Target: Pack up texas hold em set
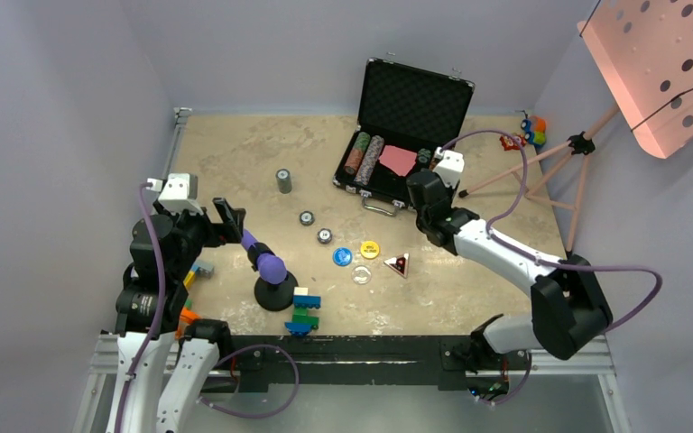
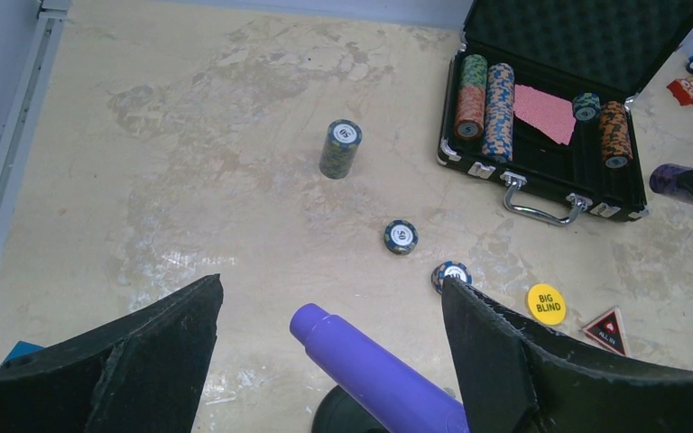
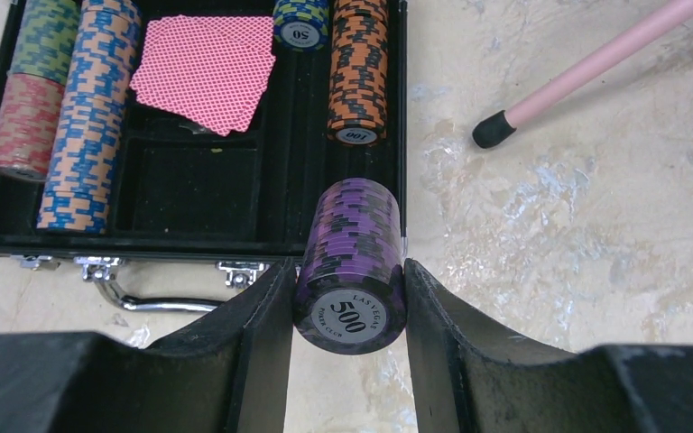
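My right hand [image 3: 347,275] is clamped on a roll of purple chips [image 3: 350,239], its end chip reading 500. I hold the roll on its side at the front right corner of the open black case [image 3: 194,194]. Whether the roll touches the case rim I cannot tell.

Inside the case lie the pink cards [image 3: 206,68], fanned in the middle compartment. To their right are a short green stack marked 50 [image 3: 300,23] and an orange roll [image 3: 358,72]. To their left, a blue-and-orange roll [image 3: 86,117] lies beside a green-and-red roll [image 3: 32,90].

My left hand [image 2: 329,284] is spread wide and grips nothing. It hovers near the worktop's [image 1: 235,153] left edge, with the purple-tipped object [image 2: 374,370] seen between its fingers.

Loose on the worktop are a standing chip stack [image 2: 340,149] to the left of the case and two low chip piles [image 2: 401,237] [image 2: 452,275] in front of it. Nearer me lie the yellow button [image 2: 547,304], the blue button [image 1: 342,256], the clear button [image 1: 362,274] and a triangular marker [image 1: 397,264]. A toy-brick figure [image 1: 305,311] stands just beside the purple-tipped object's black base.
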